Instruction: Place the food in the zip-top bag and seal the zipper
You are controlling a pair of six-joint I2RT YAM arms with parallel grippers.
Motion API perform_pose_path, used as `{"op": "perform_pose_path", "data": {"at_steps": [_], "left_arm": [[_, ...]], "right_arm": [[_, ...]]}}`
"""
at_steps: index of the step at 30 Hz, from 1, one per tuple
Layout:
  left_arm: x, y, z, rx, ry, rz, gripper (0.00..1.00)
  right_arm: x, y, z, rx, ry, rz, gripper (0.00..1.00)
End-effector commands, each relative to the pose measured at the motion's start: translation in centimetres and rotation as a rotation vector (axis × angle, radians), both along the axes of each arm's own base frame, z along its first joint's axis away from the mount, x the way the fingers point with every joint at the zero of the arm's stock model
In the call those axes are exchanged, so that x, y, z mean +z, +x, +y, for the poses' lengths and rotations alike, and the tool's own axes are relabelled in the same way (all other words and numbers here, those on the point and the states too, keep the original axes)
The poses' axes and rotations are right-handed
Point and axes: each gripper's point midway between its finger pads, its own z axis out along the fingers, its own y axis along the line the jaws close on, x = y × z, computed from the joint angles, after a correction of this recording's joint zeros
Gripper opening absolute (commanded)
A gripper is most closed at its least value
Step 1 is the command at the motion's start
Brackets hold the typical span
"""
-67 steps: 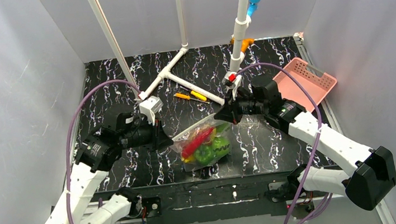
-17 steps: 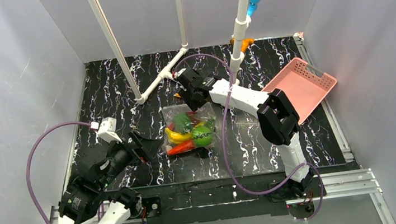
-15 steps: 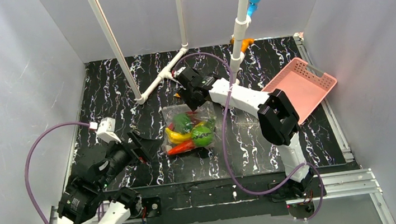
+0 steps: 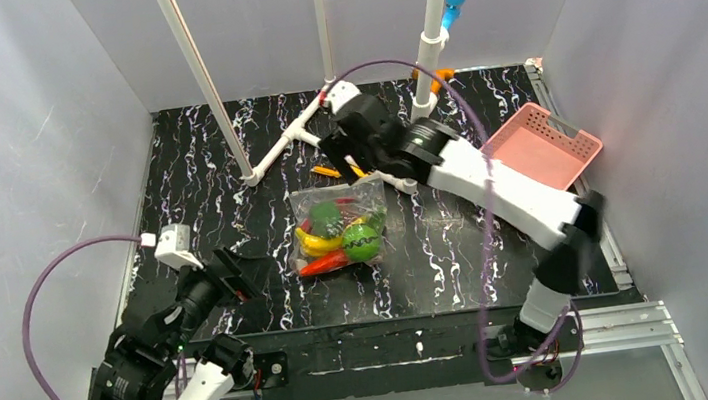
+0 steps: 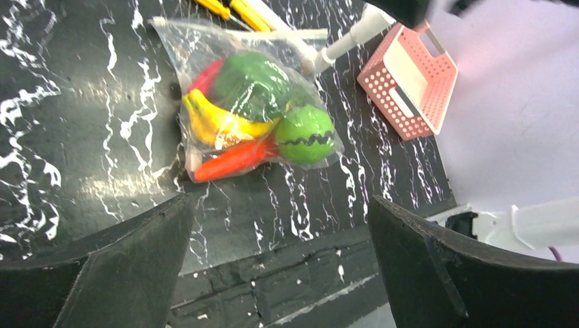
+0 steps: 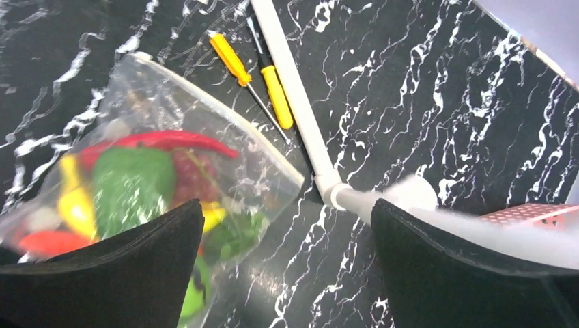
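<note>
Across the black white-veined table, the right arm reached to the far middle. The right gripper hung over the far edge of the zip-top bag, jaws spread wide with nothing between them. The left gripper stood back at the near left, apart from the bag, its jaws equally wide and empty. A pink perforated basket leaned at the right edge.

The bag lay flat at the table's middle, looking about as wide as long from above. Its zipper ran left to right along the far side, beside a white pipe. Whether that strip was pressed shut could not be made out.

All the food sat inside the bag: a green pepper, a round green fruit with a black zigzag, a banana, and an orange-red pepper lying crosswise at the near end. A red chilli and dark grapes showed only partly, the near corner blurred in the right wrist view.

Two yellow-handled screwdrivers lay just beyond the bag; from above the right arm covered most of them.
</note>
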Motion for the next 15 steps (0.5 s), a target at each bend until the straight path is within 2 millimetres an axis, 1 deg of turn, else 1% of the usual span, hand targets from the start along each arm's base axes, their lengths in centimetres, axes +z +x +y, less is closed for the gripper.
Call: {"op": "perform_pose_path", "data": {"at_steps": [1,2,3,4,5,8,11,12,15], "left_arm": [[2.3,0.4,1.7,0.064,0.010,-0.146,0.98],[2.8,0.4,1.9,0.069,0.002,-0.173,0.98],[3.3,0.4,2.1,0.078,-0.006,-0.194,0.98],[3.7,0.4,2.2,0.085,-0.016,-0.213,0.98],[4.2,0.4,2.2,0.084,-0.025,-0.234,0.98],[4.9,0.4,2.1,0.077,-0.037,-0.277,0.98],[5.4,0.3,2.3,0.079,-0.038,-0.305,0.98],[5.6,0.3,2.4,0.079,-0.038,-0.315,0.98],[6.3,0.2,2.5,0.076,-0.034,-0.350,0.98]], "right_arm": [[4.6,-5.1,-2.8,0.044,0.130,-0.056,0.98],[5.3,-6.1,-3.4,0.055,0.170,-0.062,0.98],[5.5,-7.0,-4.3,0.054,0.195,-0.060,0.98],[6.2,-7.9,-5.0,0.068,0.239,-0.072,0.98],[6.5,-8.9,-5.9,0.080,0.267,-0.080,0.98],[7.9,-10.9,-9.0,0.073,0.358,-0.152,0.98],[9.3,-12.3,-12.5,0.039,0.417,-0.235,0.98],[9.7,-12.9,-14.0,0.018,0.438,-0.266,0.98],[10.8,-13.7,-17.7,-0.068,0.482,-0.354,0.98]]}}
